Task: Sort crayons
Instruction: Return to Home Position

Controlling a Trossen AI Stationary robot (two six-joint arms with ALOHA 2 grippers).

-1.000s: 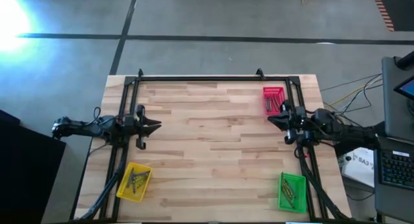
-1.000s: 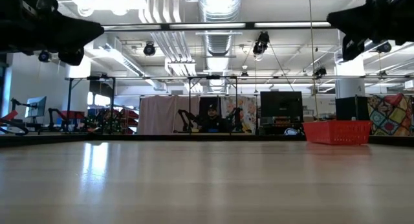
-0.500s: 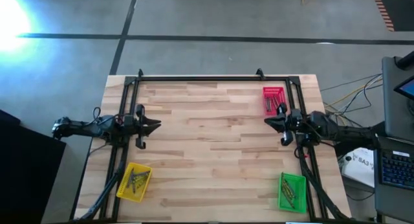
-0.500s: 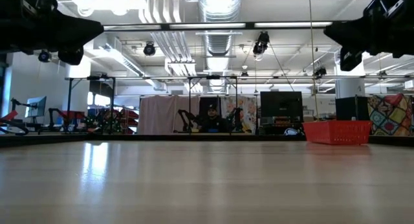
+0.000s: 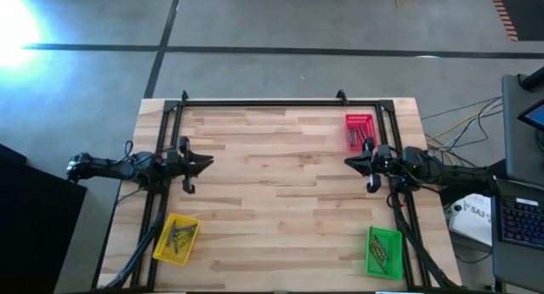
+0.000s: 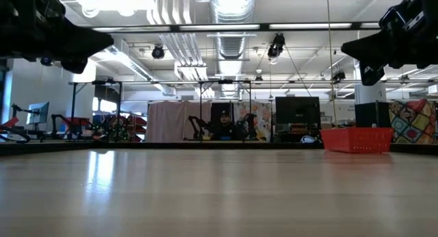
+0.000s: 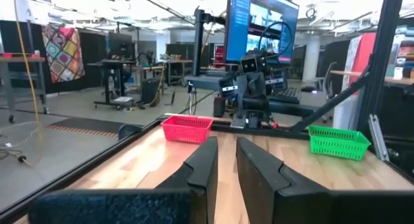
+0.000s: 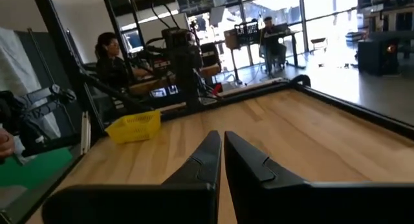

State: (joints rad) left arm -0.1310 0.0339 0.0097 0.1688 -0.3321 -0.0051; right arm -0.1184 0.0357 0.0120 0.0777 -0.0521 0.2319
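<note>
Presently both arms hang above the surface (image 5: pixel 272 183), one at each side edge, about midway between near and far.

Left pincer (image 5: pixel 206 164): off the wood, pointing right toward the middle. Fingers (image 7: pixel 206 166) drawn together with only a thin slit showing, nothing held.

Right pincer (image 5: pixel 348 162): off the wood too, pointing left, facing my other one across the bare boards. Fingers (image 8: pixel 206 160) together, nothing between them. It sits just near-side of the red tray (image 5: pixel 357 118).

Crayons (image 5: pixel 178 237): all I can find lie inside trays, none in my grip.
- Yellow tray (image 5: pixel 161 247), near left corner: a loose heap of dull sticks.
- Green tray (image 5: pixel 371 234), near right corner: several more sticks, lying roughly lengthwise.
- Red tray, far right, by the black frame rail: a few dark sticks, too small to count.

Colours of single crayons cannot be told from above. Both pincers are well apart from the yellow and green trays.
</note>
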